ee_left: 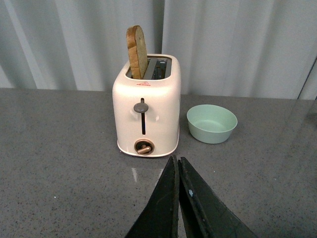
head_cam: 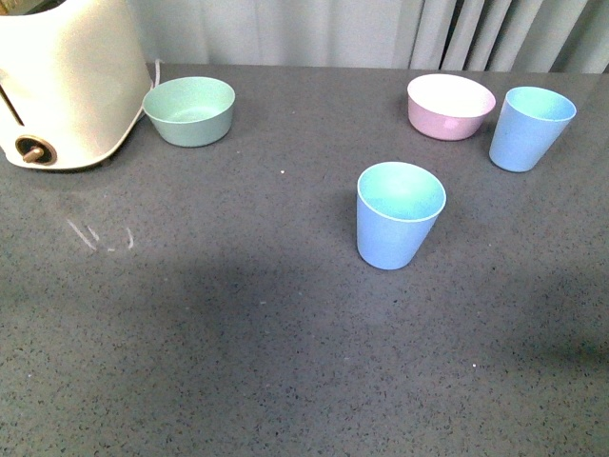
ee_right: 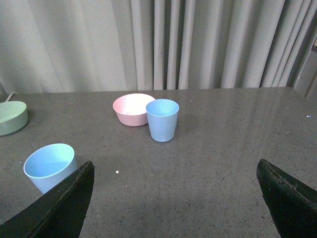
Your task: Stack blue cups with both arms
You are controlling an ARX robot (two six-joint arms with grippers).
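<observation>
We count two blue cups (ee_right: 162, 120) (ee_right: 49, 166), mid-frame and lower left, neither held by our wide-spread right gripper (ee_right: 174, 166); the left gripper (ee_left: 177, 159) is pinched together, empty.

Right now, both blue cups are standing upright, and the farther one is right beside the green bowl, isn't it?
Not quite. The nearer cup and the farther cup are both upright, but the farther one stands beside the pink bowl, not the green bowl, which sits far off by the toaster. The front view shows it.
</observation>
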